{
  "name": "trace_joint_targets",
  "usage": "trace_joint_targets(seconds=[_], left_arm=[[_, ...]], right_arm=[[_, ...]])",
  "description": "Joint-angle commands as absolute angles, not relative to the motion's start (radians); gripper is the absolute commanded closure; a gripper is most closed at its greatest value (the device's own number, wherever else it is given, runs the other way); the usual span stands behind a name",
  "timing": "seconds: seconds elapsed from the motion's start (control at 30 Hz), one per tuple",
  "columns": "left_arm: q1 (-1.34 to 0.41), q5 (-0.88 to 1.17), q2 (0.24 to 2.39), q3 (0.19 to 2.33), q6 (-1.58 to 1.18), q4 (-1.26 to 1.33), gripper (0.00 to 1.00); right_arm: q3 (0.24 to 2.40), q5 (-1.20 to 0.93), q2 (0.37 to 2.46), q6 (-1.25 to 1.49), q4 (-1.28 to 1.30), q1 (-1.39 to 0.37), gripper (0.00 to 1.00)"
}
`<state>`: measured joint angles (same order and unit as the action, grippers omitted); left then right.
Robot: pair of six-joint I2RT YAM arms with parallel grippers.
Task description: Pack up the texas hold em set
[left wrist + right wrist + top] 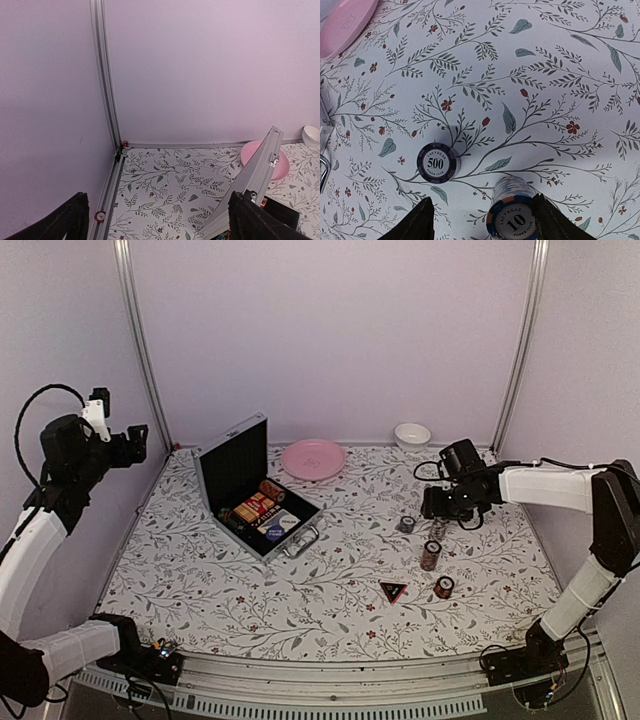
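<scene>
The floral table [330,610] carries the silver case [255,490] at its far left. The lid stands open, with chip rolls and a deck in the black lining. The pink plate [313,459] lies just behind the case.

My left gripper [157,212] hangs high over the left edge. Its jaws are spread wide and hold nothing.

My right gripper [482,202] is low over the right side and partly open. It straddles the "10" chip stack [512,217]: the right finger is against or just beside it, and a gap is left on the other side, so there is no grip.

The "500" chip stack [437,162] stands just beside it. Two more stacks [431,555] and the small triangle [392,591] lie nearer my bases.
</scene>
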<state>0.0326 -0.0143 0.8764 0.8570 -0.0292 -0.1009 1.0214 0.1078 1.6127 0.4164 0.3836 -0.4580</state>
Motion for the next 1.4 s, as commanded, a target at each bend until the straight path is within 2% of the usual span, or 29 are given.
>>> trace_joint_targets(seconds=[0.0, 0.3, 0.7, 1.0, 1.13, 1.23, 1.3, 1.37], left_arm=[[0.023, -0.01, 0.882, 0.85, -0.016, -0.086, 0.03], [0.023, -0.012, 0.885, 0.848, -0.014, -0.086, 0.03], [0.023, -0.001, 0.888, 0.848, -0.019, -0.086, 0.03], [0.023, 0.004, 0.885, 0.847, -0.02, -0.085, 0.03], [0.023, 0.006, 0.885, 0.847, -0.02, -0.086, 0.03], [0.023, 0.006, 0.883, 0.847, -0.02, -0.087, 0.03], [0.024, 0.006, 0.882, 0.847, -0.021, -0.085, 0.03], [0.023, 0.007, 0.882, 0.847, -0.022, -0.086, 0.03]], right_arm=[[1.047, 0.216, 1.648, 0.46, 0.459, -0.481, 0.33], [1.06, 0.284, 1.615, 0.459, 0.485, -0.488, 0.32], [1.017, 0.304, 1.646, 0.492, 0.48, -0.488, 0.52], [1.023, 0.285, 1.682, 0.497, 0.443, -0.488, 0.54], [1.02, 0.286, 1.682, 0.503, 0.437, -0.488, 0.64], [1.021, 0.292, 1.658, 0.506, 0.439, -0.488, 0.78], [1.036, 0.278, 1.621, 0.513, 0.444, -0.488, 0.91], [1.068, 0.245, 1.575, 0.516, 0.447, -0.49, 0.97]])
